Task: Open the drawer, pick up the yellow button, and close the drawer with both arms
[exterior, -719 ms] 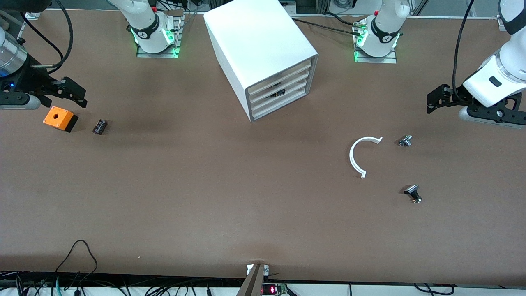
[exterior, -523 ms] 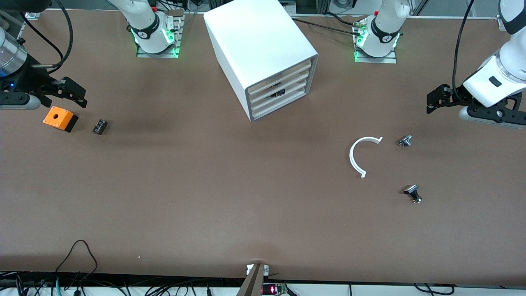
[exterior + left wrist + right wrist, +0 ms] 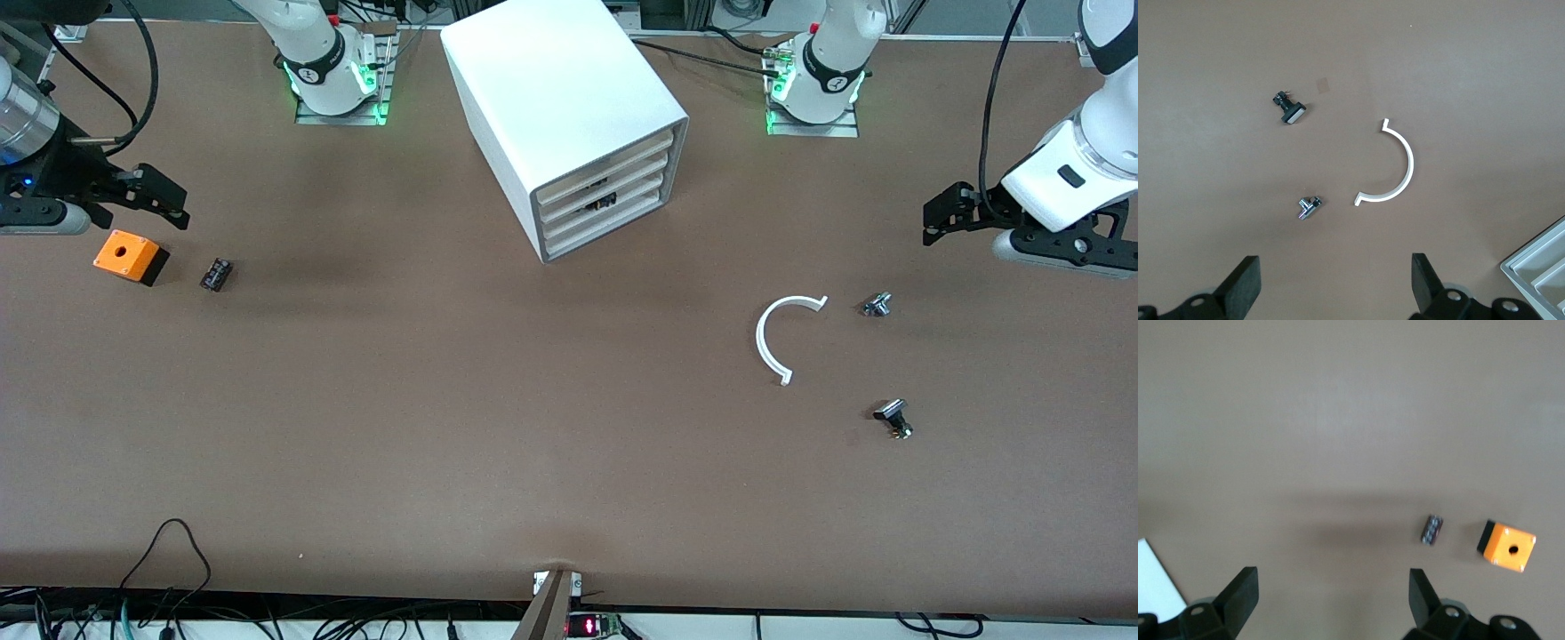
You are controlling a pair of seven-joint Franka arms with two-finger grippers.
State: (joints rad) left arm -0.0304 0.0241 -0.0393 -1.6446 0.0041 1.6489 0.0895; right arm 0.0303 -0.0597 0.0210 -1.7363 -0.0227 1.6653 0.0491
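Two white robot arms flank a brown worktop (image 3: pixel 444 427), each with its claw hanging in the air, fingers spread wide and holding nothing. Largest on the surface is a white drawer cabinet (image 3: pixel 560 107), standing between the two arm bases with all its drawers pushed in; dark shapes show through the drawer fronts, too small to identify. The button cannot be made out in any view. The left claw (image 3: pixel 1335 290) hangs over the left arm's end of the worktop; its wrist camera looks down on a white half-ring (image 3: pixel 782 333), a small silver part (image 3: pixel 877 305) beside it, and a small black part (image 3: pixel 893 418) nearer the front camera. The right claw (image 3: pixel 1331 603) hangs over the right arm's end of the worktop, high above and to one side of an orange box with a hole (image 3: pixel 130 256). Beside that box lies a small dark component (image 3: pixel 215 274).
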